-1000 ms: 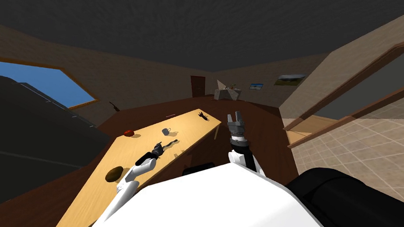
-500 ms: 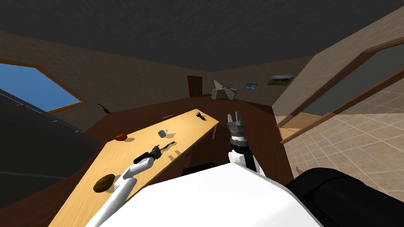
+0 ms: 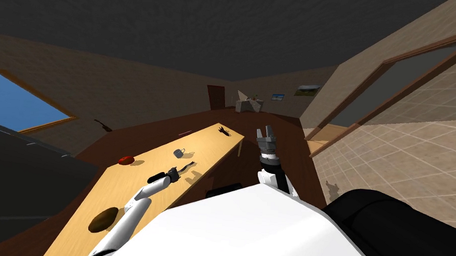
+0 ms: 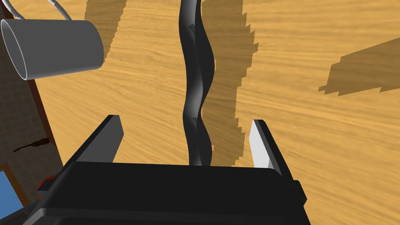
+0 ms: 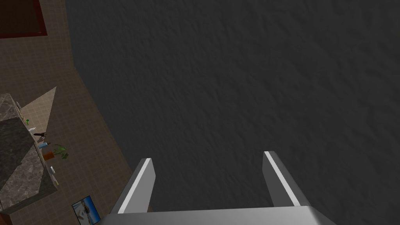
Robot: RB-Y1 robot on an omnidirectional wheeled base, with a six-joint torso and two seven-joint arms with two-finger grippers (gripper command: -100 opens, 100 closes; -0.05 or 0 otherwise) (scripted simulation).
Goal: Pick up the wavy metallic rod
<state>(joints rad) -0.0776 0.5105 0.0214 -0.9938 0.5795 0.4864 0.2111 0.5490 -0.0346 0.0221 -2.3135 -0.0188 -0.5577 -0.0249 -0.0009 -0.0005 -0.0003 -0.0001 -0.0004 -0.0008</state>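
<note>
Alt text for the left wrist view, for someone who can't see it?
The left claw, open, straddles a dark wavy rod lying on a wooden table, its fingers clear of the rod on both sides. A grey mug sits on the table beyond the claw, to one side of the rod.

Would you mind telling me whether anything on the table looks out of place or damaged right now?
Nothing stands out. The wavy dark rod lies flat on the wooden table, between the open fingers of the left gripper. The grey mug sits apart from it, nothing spilled.
</note>
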